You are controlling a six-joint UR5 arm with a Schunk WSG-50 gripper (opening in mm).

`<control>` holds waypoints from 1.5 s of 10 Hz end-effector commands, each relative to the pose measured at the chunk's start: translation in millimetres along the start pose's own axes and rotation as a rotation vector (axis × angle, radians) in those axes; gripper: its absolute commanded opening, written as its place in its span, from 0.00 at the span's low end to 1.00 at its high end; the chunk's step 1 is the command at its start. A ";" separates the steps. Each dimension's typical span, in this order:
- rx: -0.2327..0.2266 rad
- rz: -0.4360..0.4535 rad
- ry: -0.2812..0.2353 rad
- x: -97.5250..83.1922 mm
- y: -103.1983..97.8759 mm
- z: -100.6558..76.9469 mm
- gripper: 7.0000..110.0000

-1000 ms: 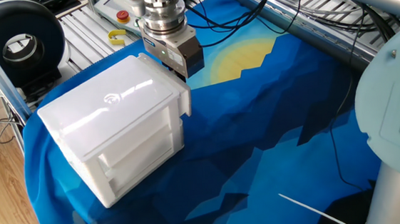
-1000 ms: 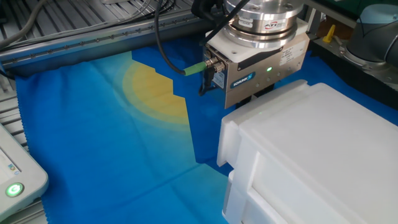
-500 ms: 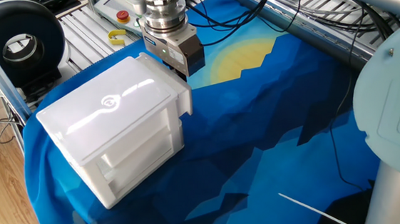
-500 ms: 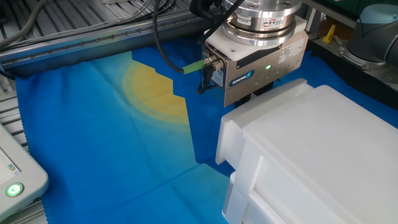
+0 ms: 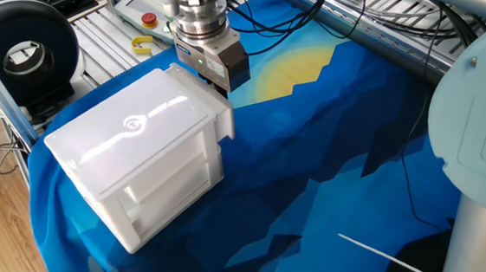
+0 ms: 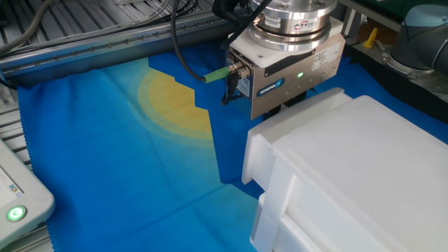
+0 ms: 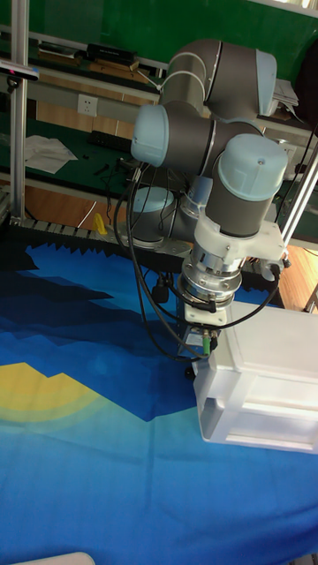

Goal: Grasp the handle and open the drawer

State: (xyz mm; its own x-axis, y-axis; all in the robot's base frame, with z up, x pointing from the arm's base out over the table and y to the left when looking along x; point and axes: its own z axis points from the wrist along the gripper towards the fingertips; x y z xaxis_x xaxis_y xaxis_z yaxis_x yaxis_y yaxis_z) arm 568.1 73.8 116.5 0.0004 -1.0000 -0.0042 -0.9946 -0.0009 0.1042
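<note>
The white cabinet (image 5: 139, 135) (image 6: 364, 161) (image 7: 269, 357) with a swirl logo stands on the blue cloth. My gripper (image 5: 222, 87) (image 6: 292, 106) (image 7: 203, 346) points down against the cabinet's far upper corner. Its body and the cabinet edge hide the fingers, so their state does not show. The handle is hidden in every view. I can pick out the top drawer by its front. This white front (image 5: 224, 120) (image 6: 255, 157) juts out from the cabinet just below the gripper.
A black reel (image 5: 24, 53), a red button (image 5: 149, 20) and a yellow piece (image 5: 141, 46) sit behind the cabinet. Cables (image 5: 303, 14) run along the back rail. The arm's grey base (image 5: 478, 135) stands at the right. A white box with a green light (image 6: 15, 212) lies beside the cloth.
The gripper and the cabinet have hardly moved. Since half a second ago almost nothing has moved.
</note>
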 end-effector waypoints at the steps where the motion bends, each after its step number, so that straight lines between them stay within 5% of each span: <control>1: -0.001 0.003 -0.008 0.2 -0.6 -2.1 0.00; 15: -0.004 -0.014 -0.011 11.3 -4.9 -5.4 0.00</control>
State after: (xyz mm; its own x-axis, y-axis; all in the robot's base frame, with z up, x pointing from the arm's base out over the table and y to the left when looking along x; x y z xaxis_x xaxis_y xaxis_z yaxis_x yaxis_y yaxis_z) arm 572.5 62.2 120.0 0.0136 -0.9999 -0.0031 -0.9941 -0.0138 0.1079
